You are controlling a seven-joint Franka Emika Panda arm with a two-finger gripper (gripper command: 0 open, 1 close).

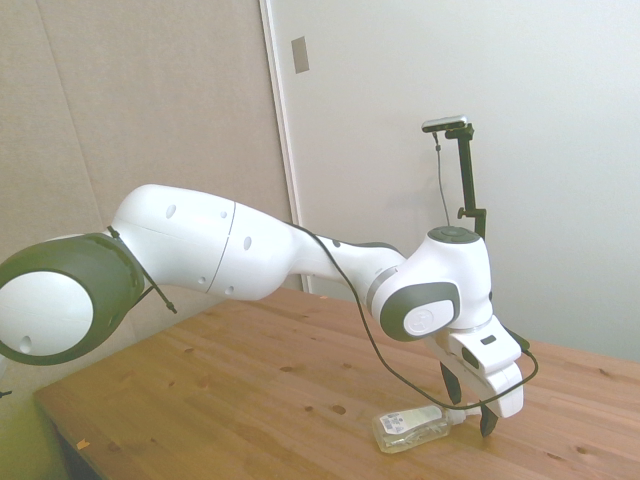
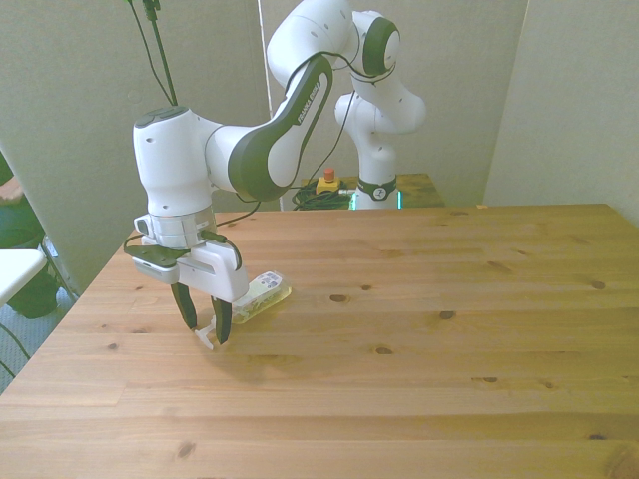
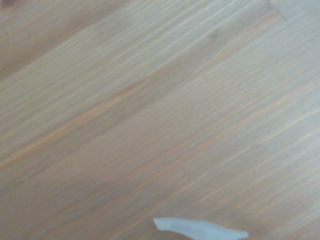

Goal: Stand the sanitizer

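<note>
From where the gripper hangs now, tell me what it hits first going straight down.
Probably the sanitizer's white pump nozzle, lying between the open fingers of the gripper; just under it is the table. Depth is hard to judge.

White Franka arm (image 2: 300,100), glossy rounded shells w/ dark grey-green joint bands. Small round screw holes dot the casing. Thin black cable (image 1: 350,290) runs along the links. Gripper (image 2: 203,324): white body, dark fingers (image 1: 487,420). Lettering on forearm, unreadable.
</note>
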